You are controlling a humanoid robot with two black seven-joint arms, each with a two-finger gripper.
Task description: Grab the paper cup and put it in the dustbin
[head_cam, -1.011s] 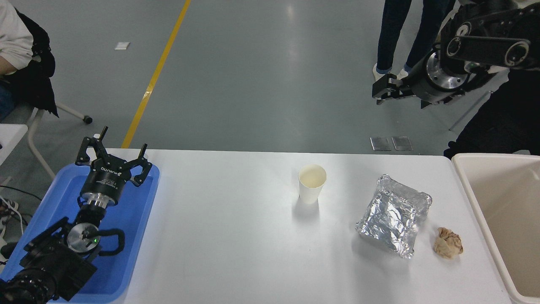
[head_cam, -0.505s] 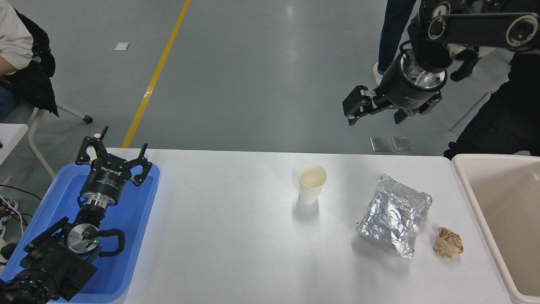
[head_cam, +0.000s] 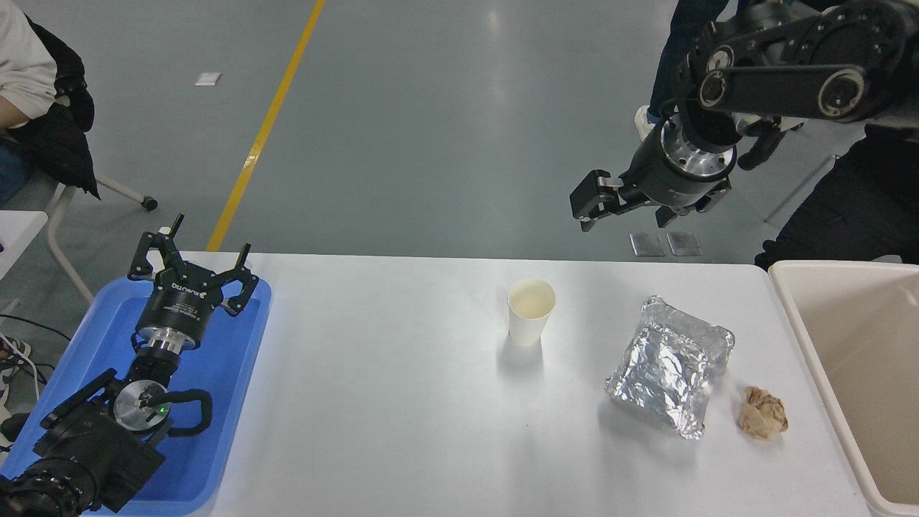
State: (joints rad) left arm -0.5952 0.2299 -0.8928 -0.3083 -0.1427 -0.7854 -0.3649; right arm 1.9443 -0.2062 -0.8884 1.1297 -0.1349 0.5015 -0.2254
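The white paper cup (head_cam: 531,312) stands upright near the middle of the white table, with nothing touching it. The cream-beige dustbin (head_cam: 790,301) sits at the table's right end, partly cut off by the picture edge. My right gripper (head_cam: 630,214) hangs open in the air beyond the table's far edge, above and to the right of the cup and well apart from it, holding nothing. My left gripper (head_cam: 199,253) is parked open over the blue tray at the lower left.
A crinkled silver foil container (head_cam: 671,366) lies between the cup and the dustbin. A crumpled brown paper ball (head_cam: 763,413) lies next to the foil container. The blue tray (head_cam: 230,373) fills the table's left end. A person's legs (head_cam: 671,43) stand beyond the table at top right.
My right arm has swung left and down from the upper right toward the table's far edge, and its fingers now show spread apart. The cup, the foil container and the left arm have not moved.
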